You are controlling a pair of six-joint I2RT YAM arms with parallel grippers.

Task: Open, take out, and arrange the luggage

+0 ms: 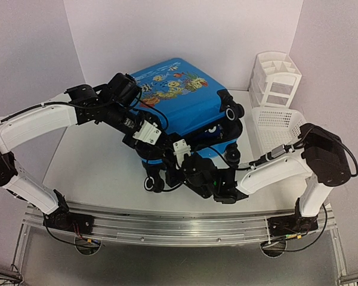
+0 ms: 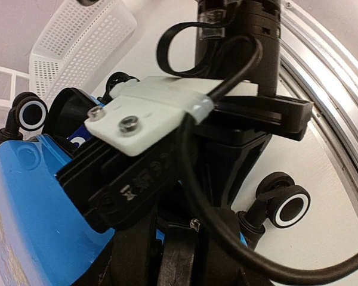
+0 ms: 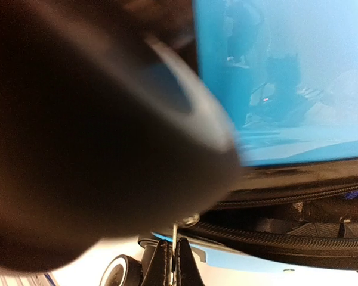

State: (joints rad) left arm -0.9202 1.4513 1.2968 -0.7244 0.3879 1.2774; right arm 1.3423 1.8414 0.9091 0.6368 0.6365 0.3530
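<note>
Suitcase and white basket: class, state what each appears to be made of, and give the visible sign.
Suitcase: apparently hard, glossy plastic shell; the blue surface mirrors dark reflections in the right wrist view. Basket: probably matte white moulded plastic, judging by its rigid, regular mesh walls.

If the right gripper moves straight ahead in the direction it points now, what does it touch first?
Probably the luggage: its black zipper band lies just beyond the right gripper, below the blue shell. The wrist view is blurred, so depth is uncertain.
</note>
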